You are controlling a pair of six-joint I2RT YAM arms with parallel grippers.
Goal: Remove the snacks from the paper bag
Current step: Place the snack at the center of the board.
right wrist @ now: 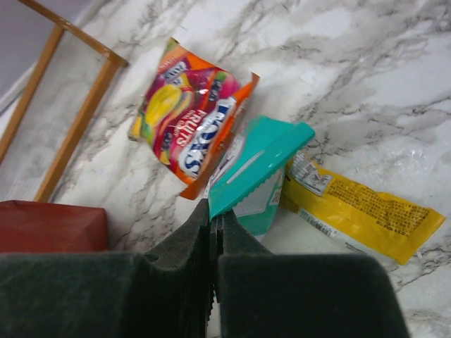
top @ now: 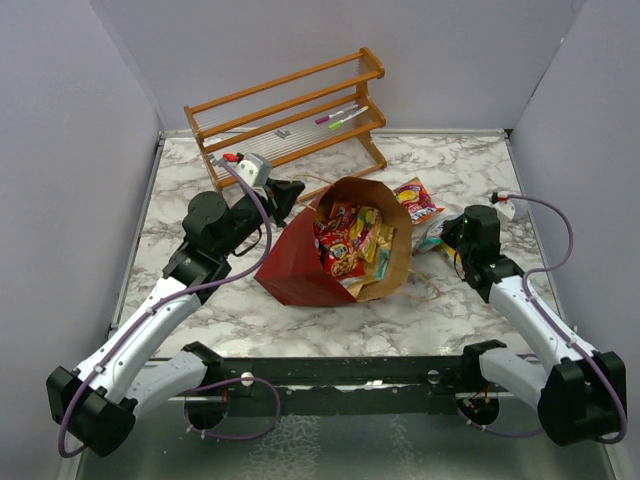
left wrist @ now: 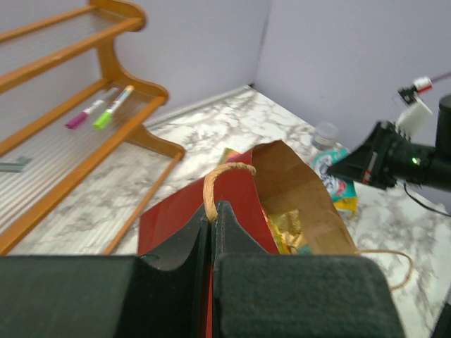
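Observation:
The red paper bag [top: 300,265] stands upright, its brown mouth open upward, with several snack packets [top: 345,240] inside. My left gripper [top: 290,192] is shut on the bag's twine handle [left wrist: 220,176] at the top rim of the bag [left wrist: 183,211]. My right gripper [top: 440,238] is shut on the corner of a teal packet [right wrist: 257,165], low over the table right of the bag. A colourful fruit packet [right wrist: 190,120] and a yellow packet [right wrist: 359,204] lie beside the teal one. The fruit packet also shows in the top view [top: 417,198].
A wooden slatted rack [top: 290,110] stands at the back with pink and green pens [top: 338,118] on it. Its foot [right wrist: 70,120] is near the fruit packet. Grey walls close in the left, back and right of the marble table [top: 200,310].

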